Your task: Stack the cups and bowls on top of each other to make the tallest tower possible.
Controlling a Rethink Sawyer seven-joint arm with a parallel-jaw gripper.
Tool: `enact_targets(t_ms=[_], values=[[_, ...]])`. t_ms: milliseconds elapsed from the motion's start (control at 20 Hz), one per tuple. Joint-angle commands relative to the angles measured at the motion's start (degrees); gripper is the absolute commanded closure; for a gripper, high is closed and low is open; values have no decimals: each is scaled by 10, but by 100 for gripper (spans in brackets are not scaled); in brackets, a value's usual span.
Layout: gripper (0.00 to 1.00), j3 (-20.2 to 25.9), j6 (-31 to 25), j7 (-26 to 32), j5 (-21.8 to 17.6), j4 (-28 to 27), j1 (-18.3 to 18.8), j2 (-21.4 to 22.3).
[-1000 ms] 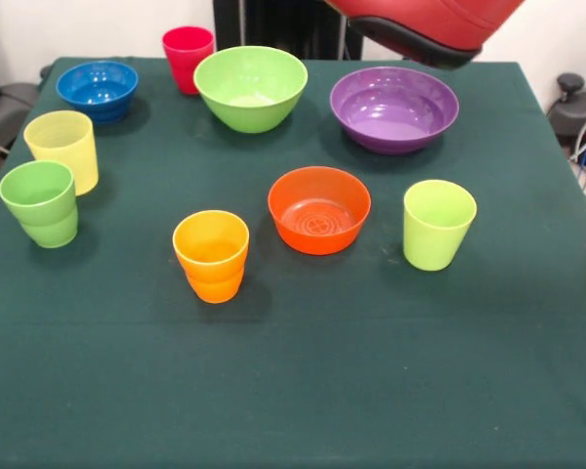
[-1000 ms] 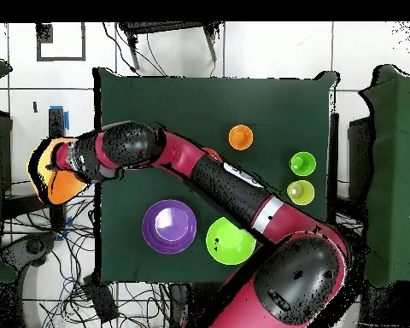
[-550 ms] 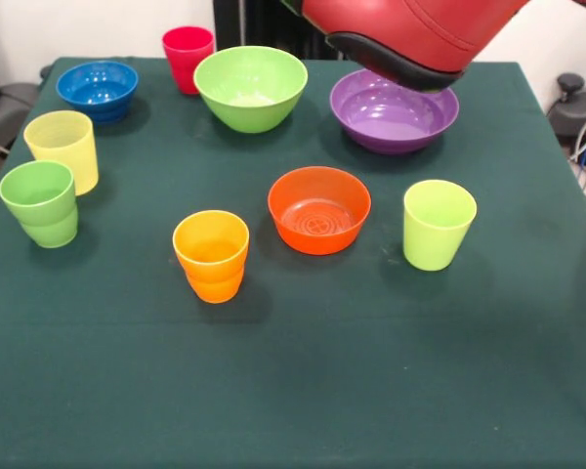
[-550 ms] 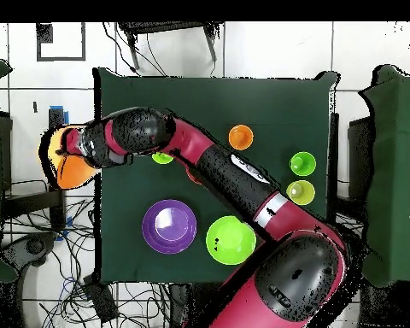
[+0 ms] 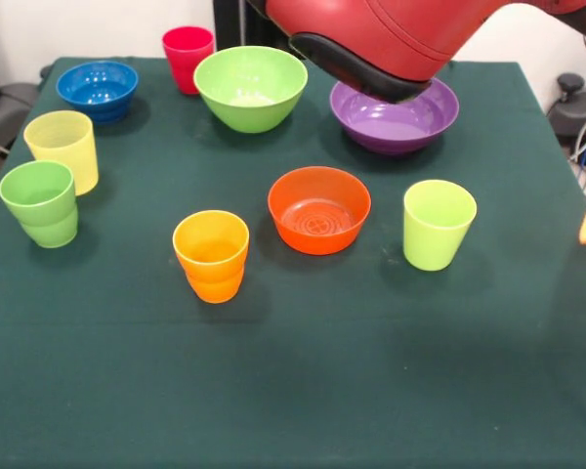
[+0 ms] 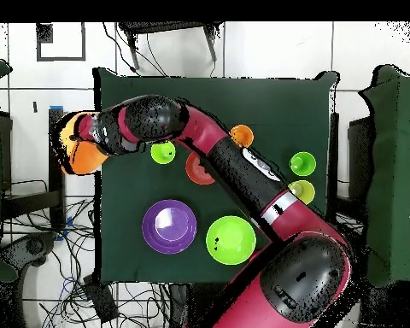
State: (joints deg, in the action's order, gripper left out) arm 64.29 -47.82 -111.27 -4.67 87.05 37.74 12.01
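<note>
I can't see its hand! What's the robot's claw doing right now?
Gripper: out past the table's edge with the big orange bowl at its end; shut on the bowl.

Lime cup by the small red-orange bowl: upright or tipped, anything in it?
Upright and empty. The lime cup stands on its base, mouth up, its inside bare, beside the red-orange bowl.

Glossy plastic bowls (image 5: pixel 251 86); matt cloth table (image 5: pixel 303 371).

Your front camera sits close, looking down across the green worktop (image 5: pixel 293 391); your overhead camera hangs high, looking straight down, and shares that worktop (image 6: pixel 277 111) turned half round
</note>
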Motion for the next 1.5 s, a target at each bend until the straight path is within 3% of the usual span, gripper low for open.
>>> enact_targets(t_ms=[50, 300, 1500], values=[[100, -33, -59, 136, -38, -73, -10, -10], [100, -36, -77, 148, -46, -99, -15, -16], [100, -25, -293, 277, -69, -272, -34, -57]])
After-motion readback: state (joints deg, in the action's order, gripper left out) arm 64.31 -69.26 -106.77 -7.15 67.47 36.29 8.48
